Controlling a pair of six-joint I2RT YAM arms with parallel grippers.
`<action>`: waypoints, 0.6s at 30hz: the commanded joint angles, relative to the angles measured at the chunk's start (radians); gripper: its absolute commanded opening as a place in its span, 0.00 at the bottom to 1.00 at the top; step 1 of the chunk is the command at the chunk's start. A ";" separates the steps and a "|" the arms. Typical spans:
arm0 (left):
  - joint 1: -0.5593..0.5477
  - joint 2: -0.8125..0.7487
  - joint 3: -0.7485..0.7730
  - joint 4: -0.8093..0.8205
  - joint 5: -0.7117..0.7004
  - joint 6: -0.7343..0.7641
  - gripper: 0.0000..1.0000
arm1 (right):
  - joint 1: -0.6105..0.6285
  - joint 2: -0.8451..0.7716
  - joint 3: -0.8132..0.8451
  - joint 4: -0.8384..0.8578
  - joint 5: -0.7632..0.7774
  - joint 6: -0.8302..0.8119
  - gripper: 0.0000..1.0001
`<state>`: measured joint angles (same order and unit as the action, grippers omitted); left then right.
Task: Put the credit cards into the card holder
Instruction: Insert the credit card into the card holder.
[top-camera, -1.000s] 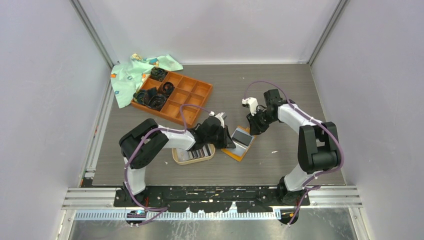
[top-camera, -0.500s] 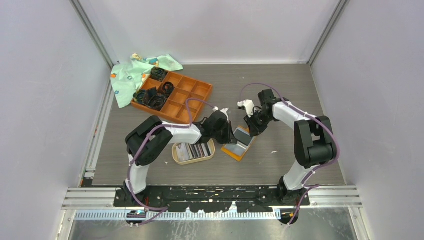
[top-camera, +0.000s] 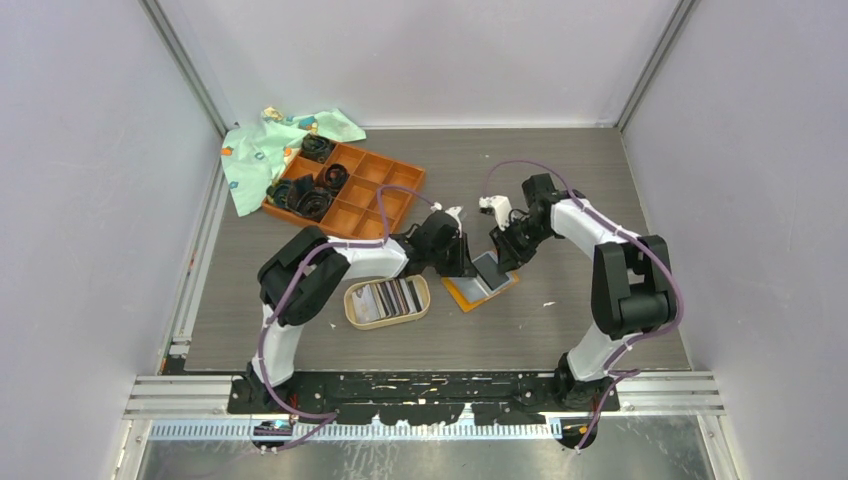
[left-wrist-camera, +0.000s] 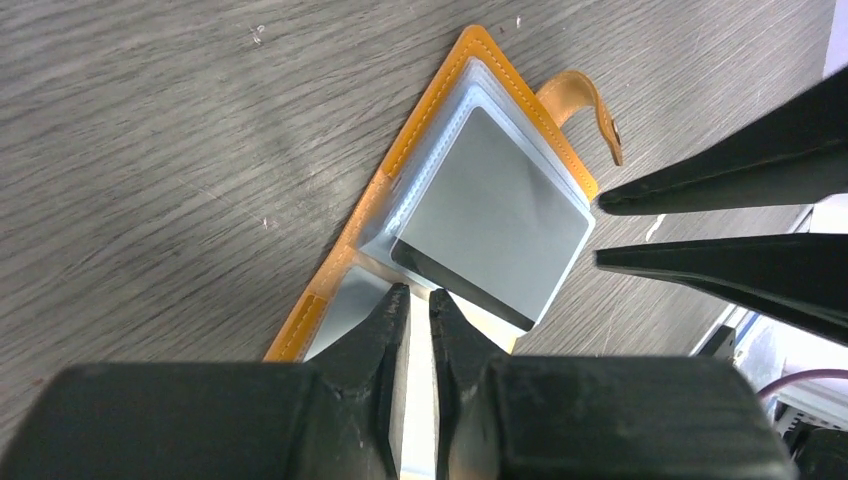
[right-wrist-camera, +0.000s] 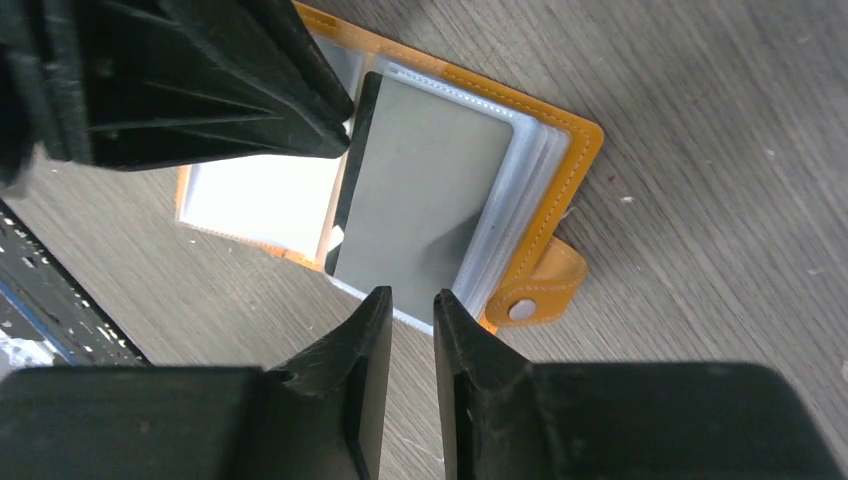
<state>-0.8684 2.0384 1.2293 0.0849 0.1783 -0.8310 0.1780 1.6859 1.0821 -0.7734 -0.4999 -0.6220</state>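
Lying open, card holder (right-wrist-camera: 540, 180) with grey card (right-wrist-camera: 425, 190).

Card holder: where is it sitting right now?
In the top view, the card holder lies open on the table between the left gripper and the right gripper. It is just right of the oval dish holding credit cards.

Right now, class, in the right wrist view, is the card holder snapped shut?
No, the card holder lies open, its snap strap undone, a grey card on its clear pockets.
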 joint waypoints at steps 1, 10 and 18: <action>0.007 -0.052 0.010 0.017 -0.006 0.094 0.15 | -0.042 -0.143 0.008 0.004 -0.124 -0.002 0.29; 0.007 -0.312 -0.173 0.134 -0.033 0.227 0.17 | -0.068 -0.476 -0.120 0.193 -0.118 -0.014 0.53; 0.036 -0.513 -0.288 0.163 -0.041 0.417 0.23 | -0.069 -0.556 -0.075 0.297 -0.092 0.312 1.00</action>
<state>-0.8616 1.6135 0.9798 0.1886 0.1566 -0.5430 0.1097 1.1164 0.9634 -0.5922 -0.5884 -0.5594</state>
